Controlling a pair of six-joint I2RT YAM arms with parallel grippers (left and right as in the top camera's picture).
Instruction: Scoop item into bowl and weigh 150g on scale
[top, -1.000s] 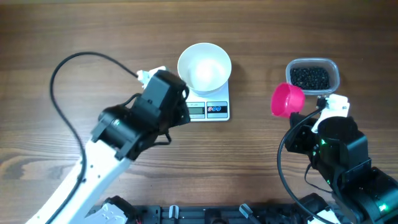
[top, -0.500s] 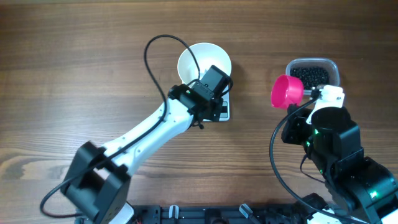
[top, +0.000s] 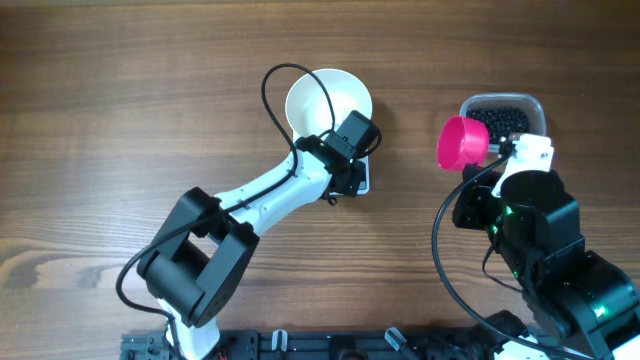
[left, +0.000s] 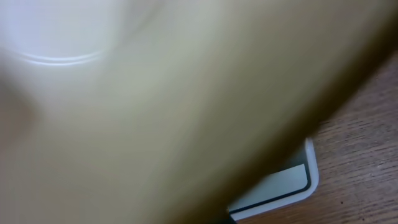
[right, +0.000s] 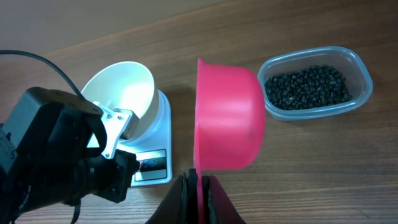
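The left pincer (top: 352, 140) has reached the bowl (top: 325, 95) on the scale (right: 155, 165), shut tight. The right pincer (right: 198, 186) squeezes the scoop (right: 227, 118) beside the beans (right: 305, 87) near the table's (top: 120, 60) far edge; dip deep, lift level.

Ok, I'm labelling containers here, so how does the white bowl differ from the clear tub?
The white bowl is round and opaque; the clear tub is a rounded rectangle you can see through. The white bowl is empty, while the clear tub holds the black beans. The white bowl sits on the scale; the clear tub rests directly on the table. Both stand upright with open tops.
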